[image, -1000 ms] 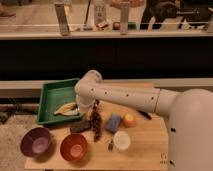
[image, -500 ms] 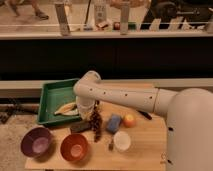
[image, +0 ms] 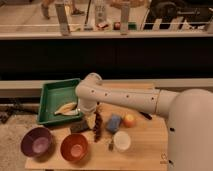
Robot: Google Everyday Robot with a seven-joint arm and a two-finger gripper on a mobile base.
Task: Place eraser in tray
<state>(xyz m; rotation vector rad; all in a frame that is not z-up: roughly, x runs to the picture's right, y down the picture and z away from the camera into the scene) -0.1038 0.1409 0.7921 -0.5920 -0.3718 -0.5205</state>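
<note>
The green tray (image: 50,95) sits at the table's left rear and holds a pale yellowish, banana-like thing (image: 65,107). My white arm reaches in from the right. Its end, with the gripper (image: 86,111), hangs over the tray's right rim. A dark grey block (image: 80,126) that looks like the eraser lies on the table just outside the tray's front right corner, below the gripper. I cannot tell whether anything is held.
A purple bowl (image: 37,141) and an orange bowl (image: 74,146) stand at the front left. A dark reddish elongated thing (image: 97,126), a blue block (image: 114,123), an orange ball (image: 129,120) and a white cup (image: 121,141) crowd the table's middle.
</note>
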